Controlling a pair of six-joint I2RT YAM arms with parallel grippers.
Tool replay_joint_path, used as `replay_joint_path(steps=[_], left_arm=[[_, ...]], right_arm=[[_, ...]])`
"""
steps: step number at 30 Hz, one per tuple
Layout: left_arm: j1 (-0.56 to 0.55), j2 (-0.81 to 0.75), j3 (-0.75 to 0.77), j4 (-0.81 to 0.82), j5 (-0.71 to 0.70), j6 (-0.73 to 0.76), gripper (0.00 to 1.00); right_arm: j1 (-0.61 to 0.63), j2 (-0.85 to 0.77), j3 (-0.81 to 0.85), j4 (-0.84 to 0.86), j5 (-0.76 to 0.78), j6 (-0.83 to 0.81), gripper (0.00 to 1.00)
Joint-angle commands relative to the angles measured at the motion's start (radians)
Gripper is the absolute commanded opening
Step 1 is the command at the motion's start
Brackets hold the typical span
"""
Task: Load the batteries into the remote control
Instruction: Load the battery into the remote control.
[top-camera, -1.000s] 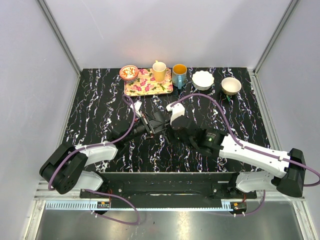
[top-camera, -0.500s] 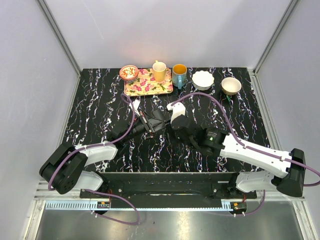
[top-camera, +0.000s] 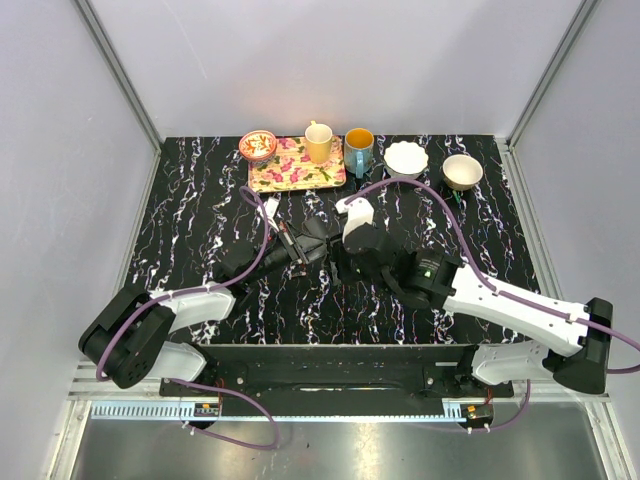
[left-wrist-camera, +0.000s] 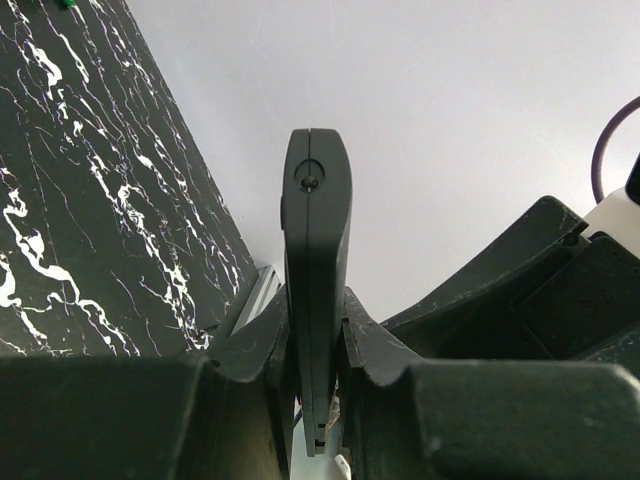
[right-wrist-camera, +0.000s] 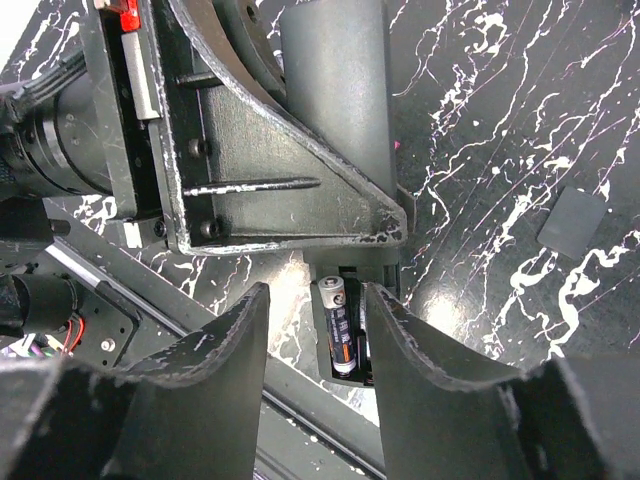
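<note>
Edged the right gripper (right-wrist-camera: 315, 305) slightly farther out since a second ago. Holds its fingers apart, either side of a battery (right-wrist-camera: 338, 335) lying in the open bay, without touching it. Clamps the remote (left-wrist-camera: 317, 250) bay-up in the left gripper (left-wrist-camera: 315, 345), presumably to steady it for loading.

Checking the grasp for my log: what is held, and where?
Left gripper pinches the remote control across its flat faces, near mid-length; right gripper holds nothing.
</note>
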Motion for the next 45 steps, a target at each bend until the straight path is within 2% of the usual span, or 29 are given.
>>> replay_joint_path(steps=[1, 11, 16, 19, 22, 24, 30, 36, 45], left_arm=[[-0.002, -0.028, 0.005, 0.098, -0.004, -0.007, 0.0], [-0.002, -0.016, 0.01, 0.098, -0.008, 0.001, 0.0], [-0.002, -0.024, 0.013, 0.105, -0.017, -0.002, 0.0], [0.0, -0.03, 0.023, 0.108, -0.017, -0.007, 0.0], [0.0, -0.041, 0.03, 0.102, -0.013, -0.004, 0.0], [0.0, -0.051, 0.034, 0.09, -0.011, 0.002, 0.0], [0.001, -0.064, 0.039, 0.079, -0.011, 0.007, 0.0], [0.0, -0.059, 0.042, 0.075, -0.002, 0.008, 0.0], [0.0, -0.064, 0.05, 0.078, 0.0, 0.007, 0.0]], right_arm=[[0.005, -0.015, 0.063, -0.025, 0.048, 0.014, 0.5], [0.003, -0.159, 0.064, -0.062, -0.026, 0.019, 0.59], [-0.01, -0.293, -0.052, -0.037, 0.063, 0.143, 0.8], [-0.056, -0.327, -0.1, -0.025, -0.03, 0.229, 0.9], [-0.168, -0.309, -0.132, -0.007, -0.258, 0.29, 0.95], [-0.24, -0.302, -0.17, 0.032, -0.415, 0.33, 0.96], [-0.317, -0.282, -0.271, 0.196, -0.612, 0.402, 0.96], [-0.348, -0.273, -0.328, 0.329, -0.673, 0.464, 0.95], [-0.372, -0.221, -0.345, 0.374, -0.678, 0.499, 0.91]])
